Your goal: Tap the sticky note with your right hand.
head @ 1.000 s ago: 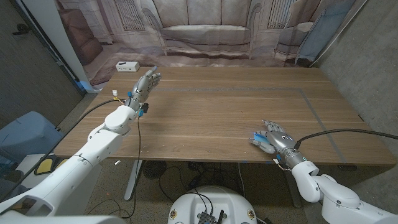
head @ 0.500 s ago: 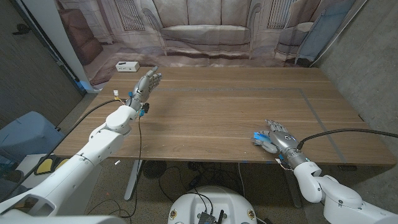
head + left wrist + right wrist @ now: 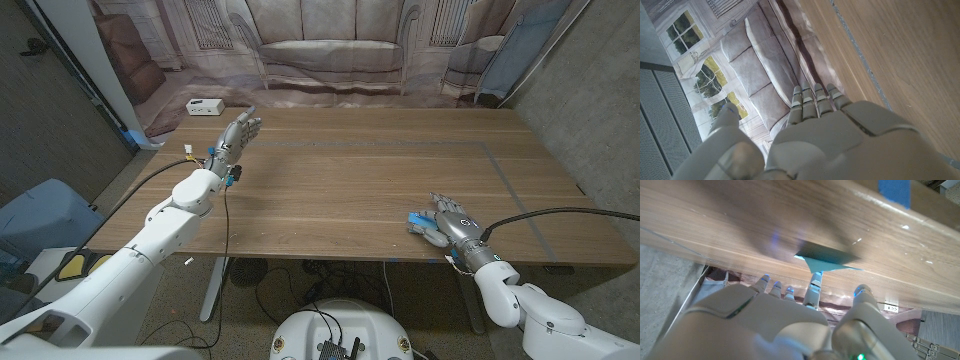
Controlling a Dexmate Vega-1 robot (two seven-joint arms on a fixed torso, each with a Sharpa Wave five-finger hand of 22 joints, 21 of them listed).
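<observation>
Right now: right hand [image 3: 449, 221] low over near right part of wooden table [image 3: 380, 170], fingers spread, holding nothing. Blue sticky note [image 3: 421, 224] lying on table under and just ahead of those fingers, close to near edge; fingertips over the note, contact not clear from head view. From right wrist view, same right hand [image 3: 790, 325] with fingertips [image 3: 814, 283] reaching to edge of blue sticky note [image 3: 829, 256], note partly in shadow; touching or just off it, cannot tell. Blue tape strip [image 3: 894, 191] stuck on table at near edge.

Left hand [image 3: 237, 132] raised over far left part of table, fingers extended together, grasping nothing; left wrist view shows left hand [image 3: 830, 130] straight-fingered, nothing in it. White power strip [image 3: 204, 106] on far left corner of table. Printed sofa backdrop [image 3: 330, 45] behind table.
</observation>
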